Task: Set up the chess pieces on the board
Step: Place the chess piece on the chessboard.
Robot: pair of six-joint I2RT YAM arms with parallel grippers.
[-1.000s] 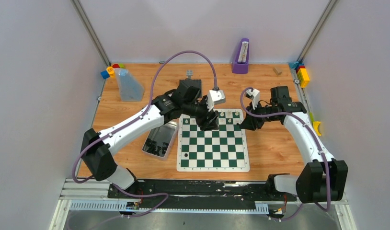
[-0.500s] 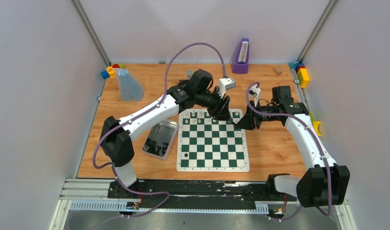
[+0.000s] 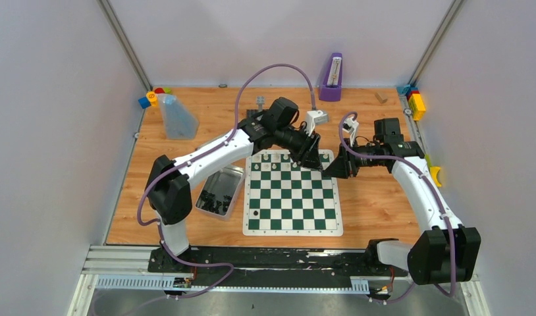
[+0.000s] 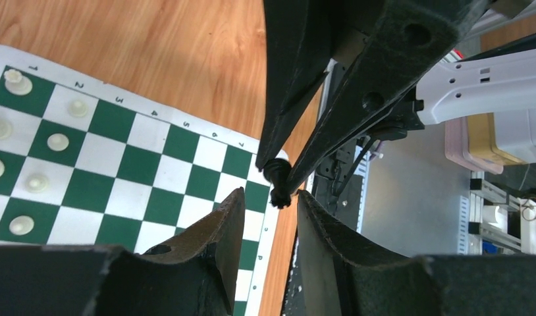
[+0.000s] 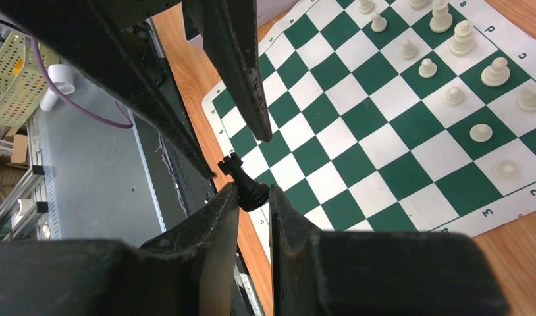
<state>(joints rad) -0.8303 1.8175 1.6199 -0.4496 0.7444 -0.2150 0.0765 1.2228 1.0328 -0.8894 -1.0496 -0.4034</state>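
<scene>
Black piece (image 5: 242, 179): clamped in right gripper (image 5: 252, 196), above board's (image 3: 292, 197) far-right corner.
Left gripper (image 4: 270, 195): part-open, straddling piece.
Table (image 3: 377, 197): wood.

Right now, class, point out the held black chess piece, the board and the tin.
held black chess piece (image 5: 241, 178), right wrist view, its stem.
board (image 3: 298, 201), top view, middle square.
tin (image 3: 230, 176), top view, bare far end.
</scene>
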